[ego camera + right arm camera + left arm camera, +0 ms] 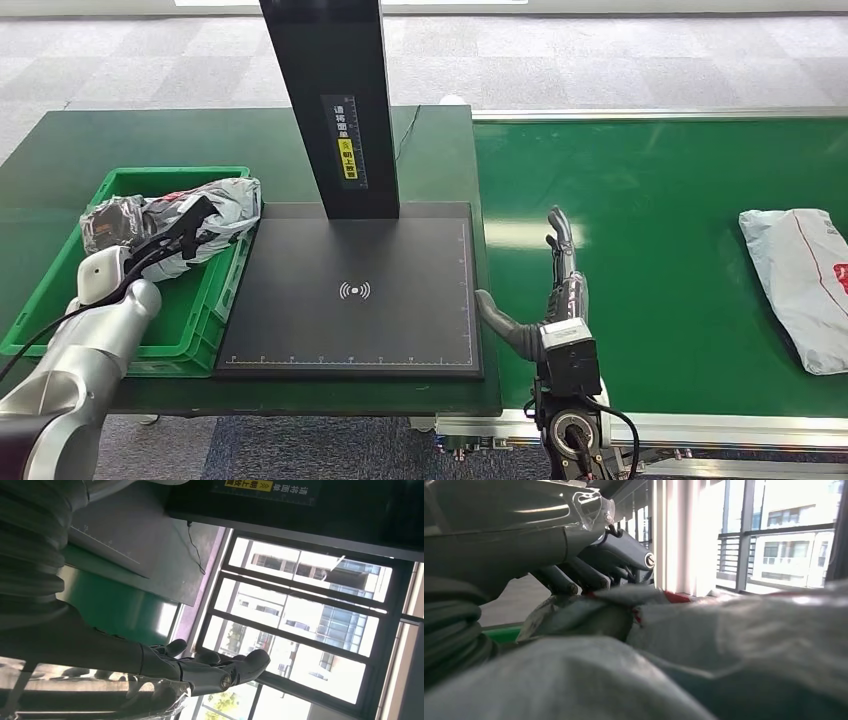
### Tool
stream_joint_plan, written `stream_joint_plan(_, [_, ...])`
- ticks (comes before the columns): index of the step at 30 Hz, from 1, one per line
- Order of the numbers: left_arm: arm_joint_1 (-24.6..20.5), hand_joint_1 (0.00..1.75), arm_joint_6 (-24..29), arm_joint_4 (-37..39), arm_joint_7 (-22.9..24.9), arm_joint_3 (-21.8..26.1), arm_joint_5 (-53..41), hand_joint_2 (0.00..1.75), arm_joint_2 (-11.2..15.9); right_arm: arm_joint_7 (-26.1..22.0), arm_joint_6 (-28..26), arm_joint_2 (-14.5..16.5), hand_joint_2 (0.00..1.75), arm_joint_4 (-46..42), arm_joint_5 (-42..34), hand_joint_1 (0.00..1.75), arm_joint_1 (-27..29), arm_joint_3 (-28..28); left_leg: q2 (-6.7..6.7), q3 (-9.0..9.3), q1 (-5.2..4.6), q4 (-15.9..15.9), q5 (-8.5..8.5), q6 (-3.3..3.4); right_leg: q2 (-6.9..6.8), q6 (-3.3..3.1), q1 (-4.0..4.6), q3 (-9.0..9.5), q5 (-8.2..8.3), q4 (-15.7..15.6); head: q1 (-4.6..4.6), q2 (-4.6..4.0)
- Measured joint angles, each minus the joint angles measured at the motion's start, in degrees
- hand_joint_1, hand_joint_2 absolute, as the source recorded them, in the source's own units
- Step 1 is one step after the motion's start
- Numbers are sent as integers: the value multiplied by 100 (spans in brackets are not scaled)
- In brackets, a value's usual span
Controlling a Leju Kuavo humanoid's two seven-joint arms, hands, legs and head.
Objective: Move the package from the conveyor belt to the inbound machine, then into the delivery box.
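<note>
While the right robot hand sits nearest, low over the near part of the green conveyor belt just beside the scanner pad's right edge, its fingers are stretched out straight and apart, thumb out toward the pad, holding nothing; right wrist view shows the same extended fingers with nothing in them. Left robot hand is over the green delivery box at the left end of the table, dark fingers lying on a crumpled grey package that rests in the box's far part and leans on its right wall. Left wrist view has the fingers against grey wrap with red marks, but can't tell if they actually clamp it or just rest on it. Black inbound machine pad lies flat between box and belt, its black post standing at the far edge with a yellow label. Further right, a second grey package lies flat on the belt, well apart from the right hand, partly cut off by the frame edge.
</note>
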Motion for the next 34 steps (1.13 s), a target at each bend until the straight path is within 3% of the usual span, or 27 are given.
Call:
stream_joint_plan(5, [72, 0, 423, 27, -685, 323, 352, 175, -71, 50, 0, 38, 175, -22, 32, 0, 27, 3, -13, -6, -1, 1, 0, 0, -4, -1, -1, -5, -1, 0, 1, 0])
stream_joint_plan(11, [486, 0, 1070, -454, -2624, 669, 1779, 175, -425, 54, 0, 57, 175, -101, 44, 0, 80, 3, -12, -11, -7, 2, -1, 1, -5, 0, -7, -6, -1, -3, 1, 1])
stream_joint_plan(15, [1002, 0, 1335, -1431, -3929, 831, 3434, 175, -714, 53, 1, 58, 175, -141, 37, 0, 89, 7, -12, -11, -11, 1, -4, 2, -6, 0, -11, -6, -2, -4, -4, 1])
stream_joint_plan(20, [1925, 0, 1357, -2993, -4668, 805, 5233, 175, -1149, 31, 10, 57, 175, -140, -69, 0, 81, 72, -12, -11, -10, 1, -4, 1, -5, 0, -10, -6, -2, -5, -3, -1])
stream_joint_plan(24, [2732, 0, 946, -4221, -4869, 564, 6230, 175, -1485, -40, 74, 41, 175, -113, -247, 0, 49, 170, -12, -12, -10, 1, -4, 1, -6, 1, -10, -7, -2, -5, -2, -2])
stream_joint_plan(30, [3567, 0, -1008, -5209, -4544, -108, 7319, 175, -1699, -140, 423, -49, 175, 67, -405, 0, -107, 384, -13, -17, -10, 1, -5, 1, -6, 3, -10, -8, -3, -6, -3, 0])
stream_joint_plan(34, [3933, 0, -1346, -5465, -4644, -461, 7392, 175, -1780, -218, 546, -90, 175, 187, -553, 0, -172, 498, -13, -17, -10, 1, -5, 1, -6, 2, -10, -9, -3, -6, -3, 0])
